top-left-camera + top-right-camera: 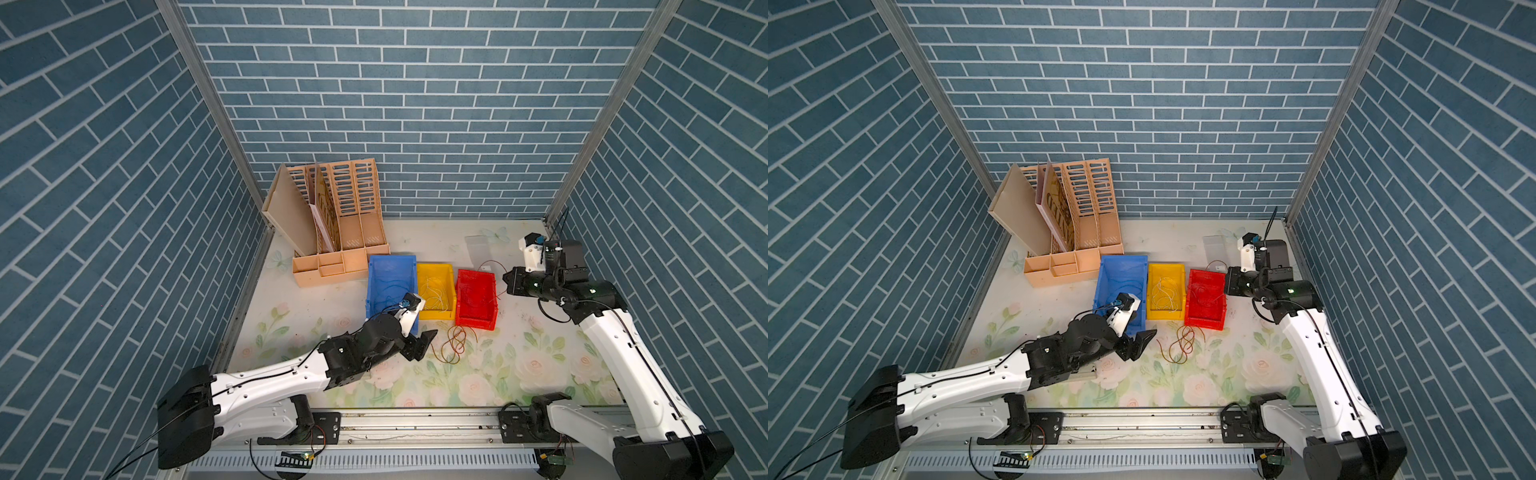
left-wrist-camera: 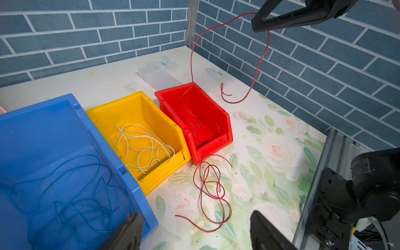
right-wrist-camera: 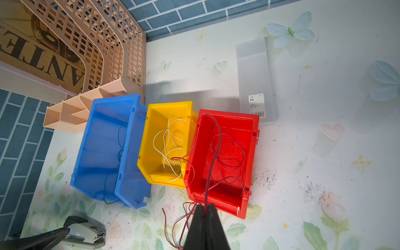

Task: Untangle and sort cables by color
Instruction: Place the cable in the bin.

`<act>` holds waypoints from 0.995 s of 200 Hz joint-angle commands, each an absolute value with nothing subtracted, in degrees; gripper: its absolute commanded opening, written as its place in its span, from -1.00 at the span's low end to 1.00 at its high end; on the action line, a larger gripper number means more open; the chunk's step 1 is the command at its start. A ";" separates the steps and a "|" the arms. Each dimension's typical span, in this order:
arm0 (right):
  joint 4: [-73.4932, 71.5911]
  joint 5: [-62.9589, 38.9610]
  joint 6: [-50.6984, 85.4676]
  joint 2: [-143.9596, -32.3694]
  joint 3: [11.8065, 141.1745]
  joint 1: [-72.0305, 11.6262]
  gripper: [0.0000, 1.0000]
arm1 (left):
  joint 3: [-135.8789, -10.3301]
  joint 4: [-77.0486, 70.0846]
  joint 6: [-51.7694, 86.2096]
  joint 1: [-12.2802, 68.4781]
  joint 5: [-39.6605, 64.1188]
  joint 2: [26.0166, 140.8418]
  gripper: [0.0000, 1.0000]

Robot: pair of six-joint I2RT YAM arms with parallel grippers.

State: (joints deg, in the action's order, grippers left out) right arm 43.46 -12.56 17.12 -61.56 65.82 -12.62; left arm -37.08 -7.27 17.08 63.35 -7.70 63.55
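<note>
The left gripper (image 1: 422, 343) hangs spread wide at the front of the blue plastic bin (image 1: 390, 262), which holds blue cables (image 2: 75, 205). The yellow plastic bin (image 1: 434, 269) holds whitish cables (image 2: 142, 140). A loose red-brown cable (image 1: 455, 343) loops on the floral table (image 1: 519, 374) in front of the red plastic bin (image 1: 476, 275). The right gripper (image 3: 204, 208), pressed together, pinches a thin red cable (image 2: 192, 54) trailing into that bin.

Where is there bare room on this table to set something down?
Free: front-right table, between the loose red cables and right arm; the back strip between file organizer and clear box. Crowded: before the blue bin by the left gripper; beside the red bin, where a cable hangs from the right gripper.
</note>
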 commanded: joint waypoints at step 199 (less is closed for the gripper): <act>22.91 -22.07 22.14 -74.73 53.43 -16.18 -1.00 | -34.41 -2.20 19.07 63.63 -13.27 55.95 0.67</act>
